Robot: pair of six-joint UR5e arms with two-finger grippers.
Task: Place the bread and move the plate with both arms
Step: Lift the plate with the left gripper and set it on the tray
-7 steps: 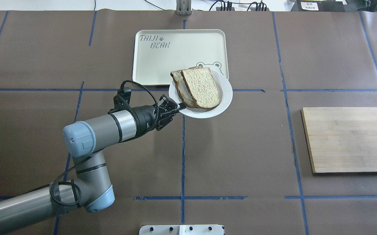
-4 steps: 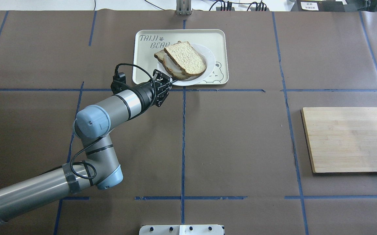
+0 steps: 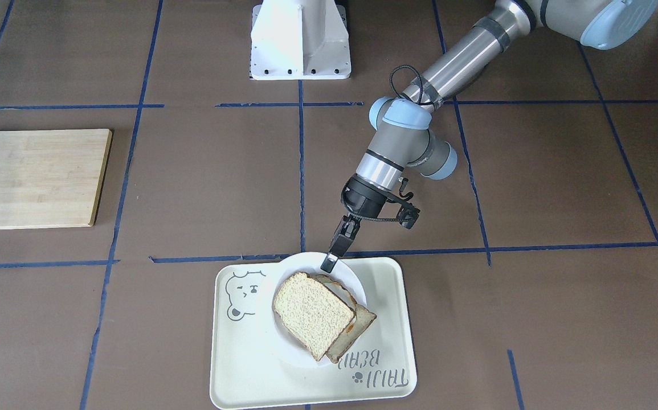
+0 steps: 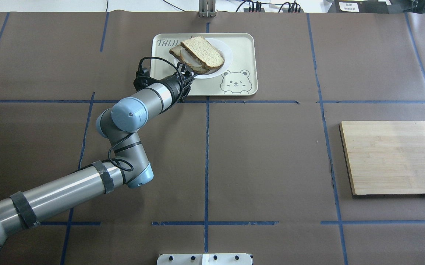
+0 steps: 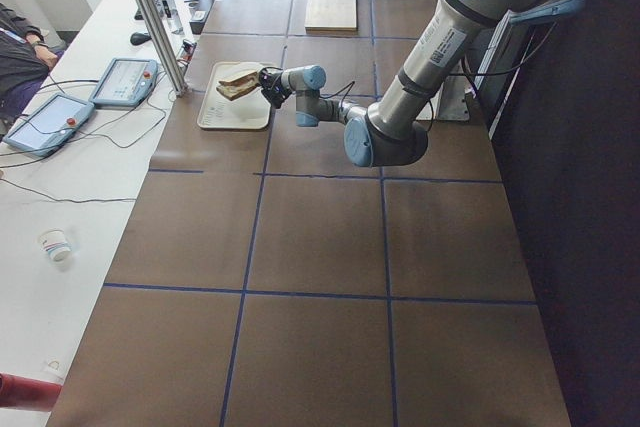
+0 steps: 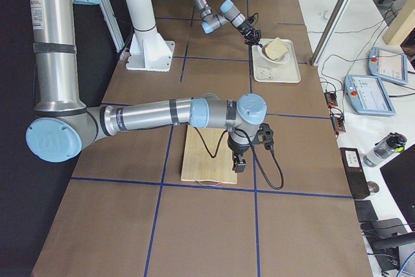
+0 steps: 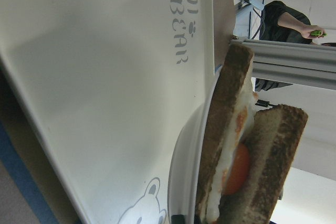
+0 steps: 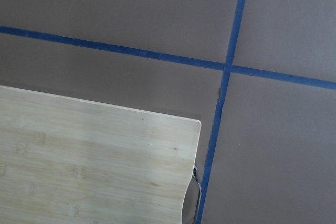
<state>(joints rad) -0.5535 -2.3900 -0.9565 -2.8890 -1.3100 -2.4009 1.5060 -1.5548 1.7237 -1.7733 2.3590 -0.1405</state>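
My left gripper (image 4: 192, 75) is shut on the near rim of the white plate (image 4: 227, 55) and holds it a little above the cream bear tray (image 4: 242, 48). The bread (image 4: 202, 51) lies on top of a slice bearing a fried egg (image 7: 239, 162). In the front-facing view the gripper (image 3: 329, 263) pinches the plate (image 3: 301, 265) under the bread (image 3: 311, 313). The left wrist view shows the bread (image 7: 278, 156) edge-on. My right gripper (image 6: 238, 163) shows only in the exterior right view, above the cutting board; I cannot tell whether it is open or shut.
A wooden cutting board (image 4: 392, 156) lies at the right of the table and also shows in the right wrist view (image 8: 89, 166). The tray (image 3: 385, 319) sits at the far middle. Blue tape lines cross the brown table cover.
My left arm has carried the plate with both slices away from the table's middle, forward and left, until it is over the tray's middle.
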